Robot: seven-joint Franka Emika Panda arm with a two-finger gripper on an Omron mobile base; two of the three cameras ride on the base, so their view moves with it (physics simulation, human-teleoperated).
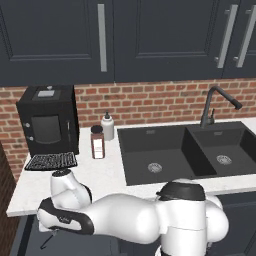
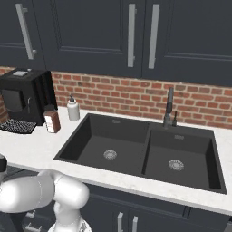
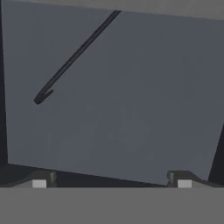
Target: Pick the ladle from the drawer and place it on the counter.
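Two finger tips of the gripper (image 3: 111, 180) rise at the bottom of the hand view, spread wide apart with nothing between them. The gripper hangs above the open drawer (image 3: 131, 113), whose flat grey floor spans most of that view, bounded by dark walls at the left and right.

The ladle (image 3: 72, 59) lies on the drawer floor in the upper left part of the hand view. Its thin black handle runs diagonally from the top edge down to a small hooked end at the lower left. The bowl end is cut off by the top edge. The ladle is well apart from the finger tips.

In the left base view the arm bends down below the front edge of the counter (image 1: 107, 172), at its left end. On the counter stand a black coffee machine (image 1: 48, 120), a brown bottle (image 1: 97, 142) and a white soap dispenser (image 1: 108, 126). The black double sink (image 1: 187, 150) lies to their right, with a dark faucet (image 1: 215, 102) behind it.
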